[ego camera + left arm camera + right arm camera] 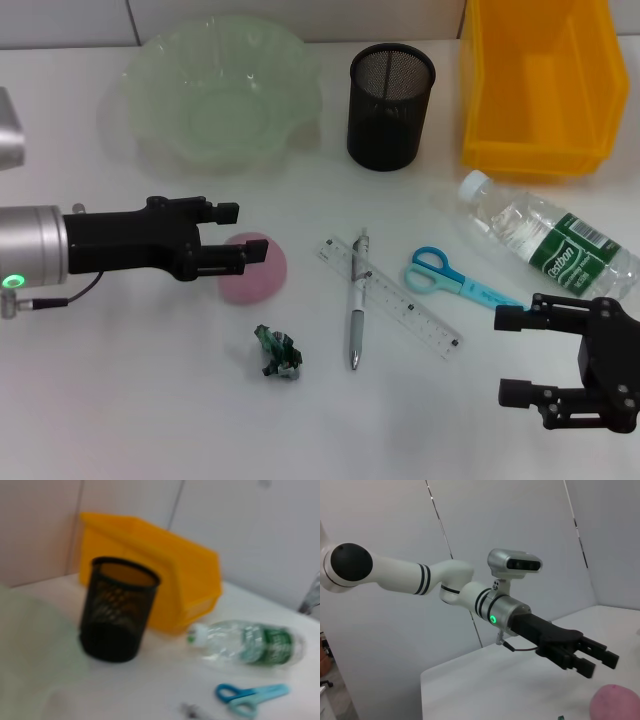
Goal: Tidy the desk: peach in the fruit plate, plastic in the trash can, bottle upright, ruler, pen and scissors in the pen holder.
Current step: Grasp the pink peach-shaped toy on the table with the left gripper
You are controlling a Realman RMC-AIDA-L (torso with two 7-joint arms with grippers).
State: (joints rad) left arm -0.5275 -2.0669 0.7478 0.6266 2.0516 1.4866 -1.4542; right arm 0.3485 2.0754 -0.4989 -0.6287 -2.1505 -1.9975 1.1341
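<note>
Nearest me, my right hand (535,365) hovers low at the near right of the table (120,400), fingers apart and empty, just near of the scissors (455,280). Left of it lies the crumpled plastic (278,352), light and springy by the look of it, best pinched across its bulk. A little farther, my left hand (240,235) reaches in from the left, fingers apart, its tips right at the pink peach (258,270) without closing on it. I judge the peach soft-skinned and easily bruised, so I would take it gently across its widest part. Right of it, the pen (357,315) lies across the ruler (400,305). The bottle (550,235) lies on its side, smooth and likely to roll. Farthest stand the fruit plate (215,90), pen holder (390,105) and yellow trash can (540,90).
</note>
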